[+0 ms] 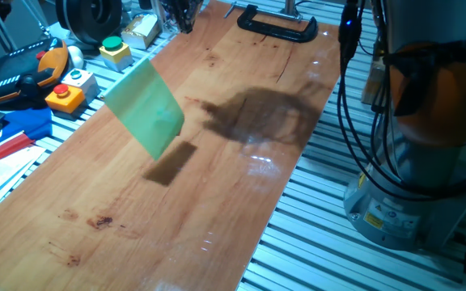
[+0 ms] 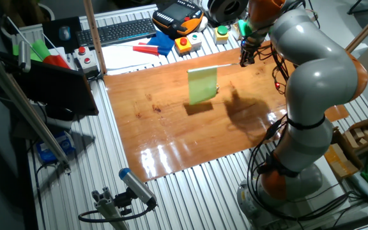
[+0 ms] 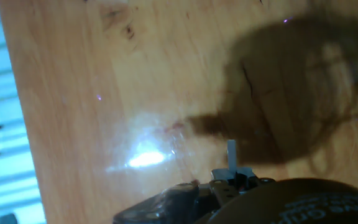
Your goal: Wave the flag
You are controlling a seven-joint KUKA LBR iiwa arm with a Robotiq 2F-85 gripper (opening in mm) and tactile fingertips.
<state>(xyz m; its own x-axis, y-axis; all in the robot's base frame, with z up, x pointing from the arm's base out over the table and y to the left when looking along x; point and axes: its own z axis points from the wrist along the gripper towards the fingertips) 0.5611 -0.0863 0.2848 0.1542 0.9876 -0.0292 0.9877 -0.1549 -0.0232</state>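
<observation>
The flag point(image 1: 144, 109) is a bright green sheet held in the air above the wooden table point(image 1: 136, 234), tilted, with its shadow on the wood below it. In the other fixed view the flag point(image 2: 202, 85) hangs from a thin pale stick point(image 2: 227, 64) that runs right into my gripper point(image 2: 243, 60). My gripper is shut on the stick's end. In the hand view only a short pale stub of the stick point(image 3: 232, 152) shows above my gripper's body point(image 3: 229, 183); the green sheet is out of that view.
A black C-clamp point(image 1: 277, 24) sits at the table's far end. Button boxes point(image 1: 65, 93) point(image 1: 114, 50), a blue cloth point(image 1: 24, 123) and a teach pendant point(image 2: 177, 16) lie beside the far long edge. The arm's base point(image 1: 411, 178) stands off the opposite edge.
</observation>
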